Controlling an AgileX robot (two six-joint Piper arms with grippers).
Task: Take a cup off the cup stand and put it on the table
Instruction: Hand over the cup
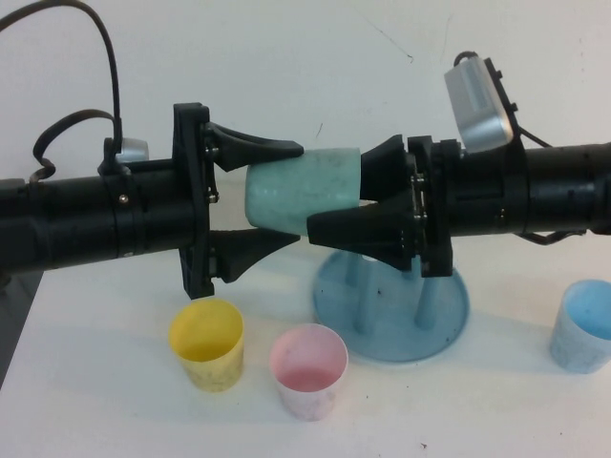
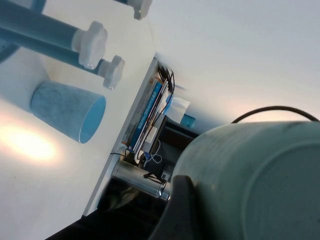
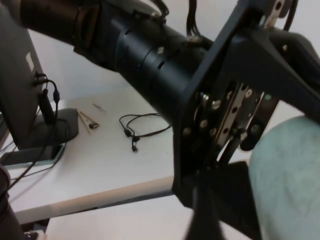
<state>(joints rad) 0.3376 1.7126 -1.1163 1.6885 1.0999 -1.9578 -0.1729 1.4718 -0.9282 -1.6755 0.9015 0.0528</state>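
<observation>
The mint-green cup (image 1: 301,191) hangs on its side in the air above the table (image 1: 115,410), between both grippers, its base toward the left arm. My left gripper (image 1: 300,196) has its fingers spread wide, one along the cup's top and one along its underside, touching it. My right gripper (image 1: 339,202) is at the cup's mouth end, fingers wide apart. The cup's base fills the left wrist view (image 2: 250,180); its side shows in the right wrist view (image 3: 290,175). The blue cup stand (image 1: 382,339) stands below the right gripper, and no cup shows on it.
A yellow cup (image 1: 207,342) and a pink cup (image 1: 307,370) stand upright at the front, left of the stand. A light blue cup (image 1: 582,329) stands at the right edge. In the left wrist view, the stand's white-capped pegs (image 2: 90,44) and the table edge show.
</observation>
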